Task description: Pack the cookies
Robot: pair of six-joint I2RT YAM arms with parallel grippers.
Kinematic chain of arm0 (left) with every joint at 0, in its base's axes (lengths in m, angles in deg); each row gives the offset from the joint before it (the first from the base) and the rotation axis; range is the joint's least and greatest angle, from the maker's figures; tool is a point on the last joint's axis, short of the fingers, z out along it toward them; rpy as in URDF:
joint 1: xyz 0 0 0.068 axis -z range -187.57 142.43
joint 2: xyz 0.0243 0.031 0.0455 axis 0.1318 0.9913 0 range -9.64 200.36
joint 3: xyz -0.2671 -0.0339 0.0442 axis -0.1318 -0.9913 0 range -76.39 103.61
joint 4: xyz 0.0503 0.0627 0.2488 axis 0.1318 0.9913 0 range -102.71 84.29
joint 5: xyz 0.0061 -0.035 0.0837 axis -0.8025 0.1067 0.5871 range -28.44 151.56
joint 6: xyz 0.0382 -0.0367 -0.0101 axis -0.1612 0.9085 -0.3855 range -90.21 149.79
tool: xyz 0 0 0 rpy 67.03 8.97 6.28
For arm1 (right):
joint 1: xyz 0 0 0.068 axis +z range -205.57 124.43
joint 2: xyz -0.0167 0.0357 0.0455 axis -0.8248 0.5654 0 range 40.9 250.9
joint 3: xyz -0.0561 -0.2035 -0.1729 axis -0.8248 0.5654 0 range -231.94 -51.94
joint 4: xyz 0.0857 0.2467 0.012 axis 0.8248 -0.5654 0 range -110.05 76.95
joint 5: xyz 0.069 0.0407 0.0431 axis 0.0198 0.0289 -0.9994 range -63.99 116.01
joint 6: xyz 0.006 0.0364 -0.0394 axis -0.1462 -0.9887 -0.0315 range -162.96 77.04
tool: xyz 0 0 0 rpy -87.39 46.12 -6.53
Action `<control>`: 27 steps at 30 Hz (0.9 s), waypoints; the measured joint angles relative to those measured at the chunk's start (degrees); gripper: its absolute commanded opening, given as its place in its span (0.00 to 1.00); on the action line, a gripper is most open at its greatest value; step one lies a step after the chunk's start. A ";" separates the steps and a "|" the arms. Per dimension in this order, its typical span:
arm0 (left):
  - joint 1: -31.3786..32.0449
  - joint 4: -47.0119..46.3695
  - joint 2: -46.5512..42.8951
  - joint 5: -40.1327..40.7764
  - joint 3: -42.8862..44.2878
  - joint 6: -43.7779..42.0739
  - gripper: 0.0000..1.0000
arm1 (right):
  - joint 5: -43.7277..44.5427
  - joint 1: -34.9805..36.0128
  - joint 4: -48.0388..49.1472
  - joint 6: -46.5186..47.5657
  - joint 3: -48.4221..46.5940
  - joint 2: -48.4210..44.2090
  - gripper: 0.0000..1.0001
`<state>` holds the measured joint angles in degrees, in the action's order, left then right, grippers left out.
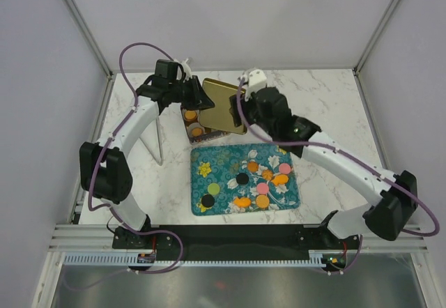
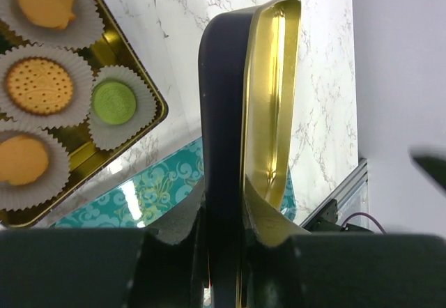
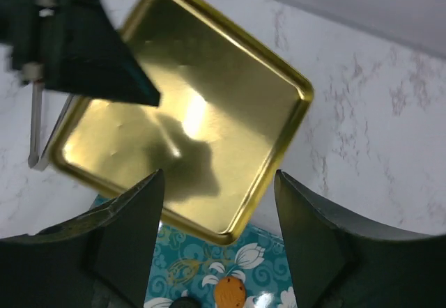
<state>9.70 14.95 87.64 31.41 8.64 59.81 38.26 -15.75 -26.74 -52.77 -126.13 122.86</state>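
Loose cookies lie on a teal tray (image 1: 223, 156): several orange ones (image 1: 263, 201), pink (image 1: 285, 168), black (image 1: 242, 178) and green (image 1: 214, 190). An open gold tin (image 1: 209, 138) behind the tray holds cookies in white paper cups; the left wrist view shows orange ones (image 2: 38, 85) and a green one (image 2: 115, 102) in it. My left gripper (image 1: 204, 101) (image 2: 233, 231) is shut on the tin's gold lid (image 1: 224, 106) (image 2: 268, 113) and holds it on edge above the tin. My right gripper (image 1: 245, 111) (image 3: 217, 182) is open and empty, facing the lid's gold inside (image 3: 181, 113).
A thin metal V-shaped thing, like tongs, lies left of the tin. White walls enclose the marble table (image 1: 327, 106). An orange cookie (image 3: 228, 293) on the tray shows below the lid in the right wrist view. The black base rail (image 1: 237, 235) runs along the near edge.
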 measured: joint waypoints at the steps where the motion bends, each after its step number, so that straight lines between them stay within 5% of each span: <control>1: -0.28 1.07 0.00 0.00 0.63 0.11 0.02 | 2.29 4.24 1.31 3.13 0.83 -1.62 0.74; 5: -0.76 3.85 0.00 -0.11 0.90 0.70 0.02 | 9.81 19.04 5.46 14.64 3.80 -3.98 0.77; 11: -0.81 6.12 -0.02 -0.63 0.87 1.55 0.02 | 20.41 29.53 7.50 26.91 7.06 0.20 0.80; 27: -0.94 6.58 -2.95 -2.84 -1.68 2.16 0.02 | 39.74 30.73 24.87 50.64 9.31 14.49 0.82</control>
<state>8.76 21.53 84.69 28.57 6.96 61.97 77.99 14.98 -1.87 -2.12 -116.82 137.35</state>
